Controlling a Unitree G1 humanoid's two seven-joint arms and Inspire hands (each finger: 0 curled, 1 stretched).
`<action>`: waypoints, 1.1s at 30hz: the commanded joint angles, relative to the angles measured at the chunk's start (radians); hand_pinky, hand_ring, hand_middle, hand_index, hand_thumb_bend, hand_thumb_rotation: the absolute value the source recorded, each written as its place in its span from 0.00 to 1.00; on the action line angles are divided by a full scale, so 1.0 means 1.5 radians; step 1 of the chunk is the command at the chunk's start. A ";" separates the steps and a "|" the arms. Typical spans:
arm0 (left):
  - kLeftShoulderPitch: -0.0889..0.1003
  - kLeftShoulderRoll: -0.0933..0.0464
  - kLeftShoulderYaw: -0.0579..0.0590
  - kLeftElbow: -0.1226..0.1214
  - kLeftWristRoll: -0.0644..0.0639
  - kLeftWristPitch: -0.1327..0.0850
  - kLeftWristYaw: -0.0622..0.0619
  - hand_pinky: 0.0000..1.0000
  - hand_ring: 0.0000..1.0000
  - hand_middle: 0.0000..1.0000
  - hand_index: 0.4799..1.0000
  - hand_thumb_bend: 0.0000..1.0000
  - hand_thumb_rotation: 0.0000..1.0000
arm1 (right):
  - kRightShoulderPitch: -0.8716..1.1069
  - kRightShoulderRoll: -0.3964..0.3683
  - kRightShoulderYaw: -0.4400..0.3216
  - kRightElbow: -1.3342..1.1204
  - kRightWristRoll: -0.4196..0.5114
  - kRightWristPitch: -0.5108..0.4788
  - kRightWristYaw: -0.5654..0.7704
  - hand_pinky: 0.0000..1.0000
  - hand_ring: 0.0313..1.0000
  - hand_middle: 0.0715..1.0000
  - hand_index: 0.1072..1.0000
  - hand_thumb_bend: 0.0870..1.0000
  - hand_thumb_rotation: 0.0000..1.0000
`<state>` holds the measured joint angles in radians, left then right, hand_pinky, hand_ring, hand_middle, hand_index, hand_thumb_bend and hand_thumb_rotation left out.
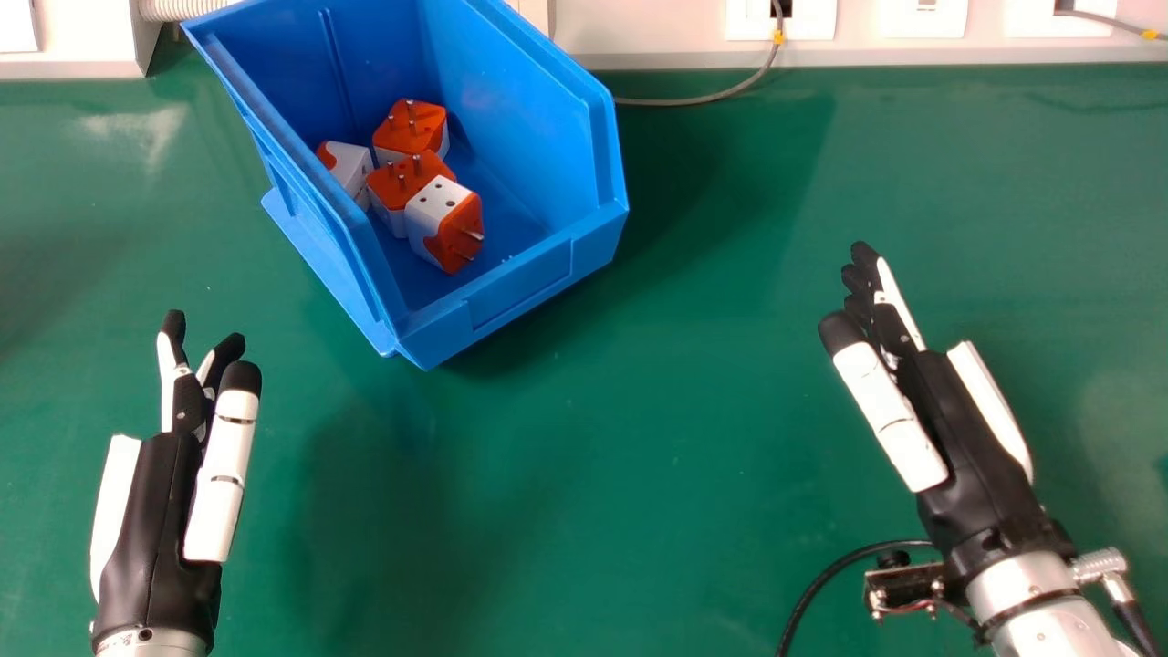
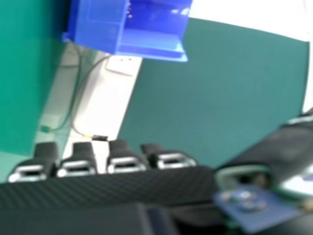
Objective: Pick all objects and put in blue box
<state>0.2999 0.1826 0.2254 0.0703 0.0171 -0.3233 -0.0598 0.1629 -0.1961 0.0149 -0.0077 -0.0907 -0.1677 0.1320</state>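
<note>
In the head view my left hand (image 1: 164, 511) is at the lower left, open and empty, below the blue box. My right hand (image 1: 958, 429) stands at the right, also open with nothing in it, well apart from the box. The blue box (image 1: 520, 283) sits at the upper left of centre. Several orange and white plug adapters lie inside it, among them one tilted adapter (image 1: 444, 224) and one at the back (image 1: 411, 128). In the right hand view my right hand (image 2: 122, 183) shows its fingers extended, and the blue box (image 2: 98, 24) is farther off.
The green table (image 1: 584, 474) spreads between and around both hands. A grey cable (image 1: 703, 99) runs along the back edge beside the white wall panel (image 1: 657, 32). A black cable (image 1: 821, 579) curves next to my right wrist.
</note>
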 commanded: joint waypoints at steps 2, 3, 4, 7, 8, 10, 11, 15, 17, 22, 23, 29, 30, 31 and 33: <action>0.000 0.009 -0.001 -0.026 0.022 0.023 0.013 0.92 0.97 0.96 0.99 0.47 0.99 | -0.014 -0.003 -0.013 -0.009 0.009 -0.017 -0.003 0.96 1.00 1.00 1.00 0.41 1.00; 0.001 0.009 -0.004 -0.034 0.031 0.032 0.018 0.92 0.97 0.96 0.99 0.48 0.99 | -0.011 -0.004 -0.016 -0.014 0.013 -0.016 -0.001 0.96 1.00 1.00 1.00 0.41 1.00; 0.002 0.008 -0.007 -0.044 0.038 0.040 0.021 0.91 0.97 0.96 0.98 0.48 0.99 | -0.009 -0.005 -0.019 -0.020 0.017 -0.014 0.002 0.96 1.00 1.00 1.00 0.41 1.00; 0.003 0.008 -0.011 -0.053 0.050 0.044 0.026 0.91 0.97 0.96 0.98 0.49 0.99 | -0.001 -0.008 -0.026 -0.040 0.024 -0.008 0.009 0.97 1.00 1.00 1.00 0.40 1.00; 0.002 0.009 -0.011 -0.051 0.054 0.043 0.028 0.90 0.96 0.95 0.97 0.49 0.98 | -0.002 -0.009 -0.027 -0.040 0.023 -0.008 0.010 0.97 1.00 1.00 1.00 0.39 1.00; 0.003 0.011 -0.010 -0.051 0.063 0.045 0.034 0.90 0.96 0.95 0.97 0.50 0.97 | 0.003 -0.012 -0.029 -0.043 0.023 -0.008 0.014 0.98 1.00 1.00 1.00 0.38 1.00; 0.002 0.011 -0.010 -0.049 0.066 0.046 0.037 0.89 0.96 0.95 0.96 0.50 0.96 | 0.003 -0.013 -0.030 -0.043 0.022 -0.008 0.014 0.99 1.00 1.00 1.00 0.37 1.00; 0.001 0.013 -0.016 -0.042 0.085 0.051 0.043 0.89 0.95 0.95 0.94 0.50 0.96 | 0.011 -0.018 -0.042 -0.046 0.028 -0.004 0.018 0.99 1.00 1.00 1.00 0.36 1.00; 0.008 0.017 -0.012 -0.048 0.086 0.048 0.041 0.90 0.95 0.95 0.94 0.50 0.96 | 0.013 -0.020 -0.050 -0.053 0.034 0.002 0.023 0.99 1.00 1.00 1.00 0.35 1.00; 0.019 0.021 -0.004 -0.060 0.081 0.050 0.044 0.89 0.95 0.95 0.93 0.51 0.96 | -0.014 -0.023 -0.059 -0.055 0.051 0.030 0.036 0.99 1.00 1.00 1.00 0.32 1.00; 0.016 0.019 -0.006 -0.063 0.084 0.055 0.048 0.89 0.95 0.94 0.92 0.51 0.96 | -0.022 -0.024 -0.060 -0.052 0.055 0.035 0.041 0.99 1.00 1.00 1.00 0.31 1.00; 0.001 0.012 -0.019 -0.075 0.091 0.073 0.056 0.87 0.93 0.93 0.90 0.48 0.93 | -0.046 -0.032 -0.066 -0.040 0.078 0.061 0.066 1.00 1.00 1.00 1.00 0.25 1.00; -0.004 0.013 -0.021 -0.072 0.092 0.073 0.056 0.86 0.93 0.93 0.89 0.48 0.93 | -0.054 -0.033 -0.068 -0.037 0.078 0.067 0.066 1.00 1.00 1.00 1.00 0.24 1.00; -0.009 0.014 -0.022 -0.069 0.091 0.073 0.056 0.86 0.92 0.93 0.89 0.48 0.92 | -0.062 -0.033 -0.069 -0.033 0.078 0.072 0.065 1.00 1.00 1.00 1.00 0.22 1.00; -0.017 0.015 -0.023 -0.061 0.087 0.070 0.053 0.85 0.92 0.92 0.88 0.49 0.91 | -0.072 -0.032 -0.070 -0.028 0.073 0.079 0.060 1.00 1.00 1.00 1.00 0.21 1.00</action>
<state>0.2919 0.2040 0.1936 -0.0175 0.1501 -0.2076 0.0148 0.0860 -0.2331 -0.0743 -0.0398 0.0059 -0.0492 0.2306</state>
